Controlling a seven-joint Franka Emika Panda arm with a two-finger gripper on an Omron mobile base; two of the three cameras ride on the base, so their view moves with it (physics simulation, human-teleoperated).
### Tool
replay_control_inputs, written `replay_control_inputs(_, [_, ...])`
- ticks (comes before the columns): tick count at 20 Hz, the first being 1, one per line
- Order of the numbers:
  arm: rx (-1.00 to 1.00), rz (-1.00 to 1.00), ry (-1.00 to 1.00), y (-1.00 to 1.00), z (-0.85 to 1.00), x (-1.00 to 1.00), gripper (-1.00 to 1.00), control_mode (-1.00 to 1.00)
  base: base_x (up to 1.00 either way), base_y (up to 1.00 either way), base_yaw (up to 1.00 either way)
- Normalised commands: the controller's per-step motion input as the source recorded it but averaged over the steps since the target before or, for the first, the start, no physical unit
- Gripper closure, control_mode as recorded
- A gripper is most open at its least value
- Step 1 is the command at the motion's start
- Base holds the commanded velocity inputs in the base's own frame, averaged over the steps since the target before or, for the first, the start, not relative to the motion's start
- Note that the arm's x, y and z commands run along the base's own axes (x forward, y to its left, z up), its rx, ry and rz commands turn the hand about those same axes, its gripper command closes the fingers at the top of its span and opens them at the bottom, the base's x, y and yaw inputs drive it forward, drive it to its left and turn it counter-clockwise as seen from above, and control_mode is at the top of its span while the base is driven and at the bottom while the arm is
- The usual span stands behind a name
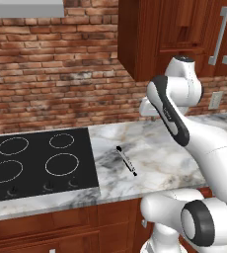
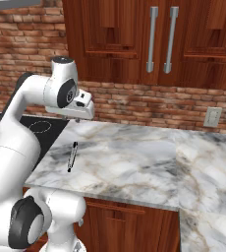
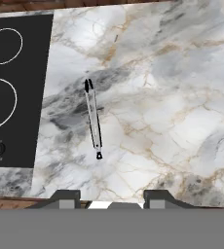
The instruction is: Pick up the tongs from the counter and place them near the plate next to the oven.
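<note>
Tongs (image 3: pixel 93 119) lie flat on the marble desk (image 3: pixel 172 97), a little to the right of the black cooktop (image 3: pixel 11 87) and apart from its edge. From the hand camera I see them running roughly along the cooktop's side, one black end toward the brick wall and the small black tip toward the desk's front edge. In the left base camera the tongs (image 1: pixel 126 160) sit between the cooktop (image 1: pixel 36 160) and my arm, on bare desk (image 1: pixel 155 153). In the right base camera they (image 2: pixel 71 156) rest on the left part of the desk (image 2: pixel 134 162), about midway between front and back, a gap to the right of the cooktop's side edge.

My pincer (image 3: pixel 111 198) hangs above the desk, well clear of the tongs, looking down on them. Its two dark fingertips (image 3: pixel 65 197) stand apart with nothing between them. In the right base camera the hand (image 2: pixel 80 106) is held over the back of the desk, near the brick wall (image 2: pixel 149 106) and below the wooden wall cabinets (image 2: pixel 134 39).
</note>
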Motion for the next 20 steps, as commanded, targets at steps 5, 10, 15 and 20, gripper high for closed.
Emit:
replay_control_inputs(5, [0.00, 0.00, -0.08, 0.04, -0.03, -0.40, -1.00, -1.00, 0.00, 0.00, 0.00])
replay_control_inputs(10, [0.00, 0.00, 0.00, 0.15, -0.28, -0.21, -1.00, -1.00, 0.00, 0.00, 0.00])
replay_control_inputs(15, [-0.03, 0.01, 0.21, 0.39, -0.23, 0.13, -1.00, -1.00, 0.00, 0.00, 0.00])
replay_control_inputs(20, [-0.06, 0.07, 0.25, 0.32, -0.24, 0.23, -1.00, -1.00, 0.00, 0.00, 0.00])
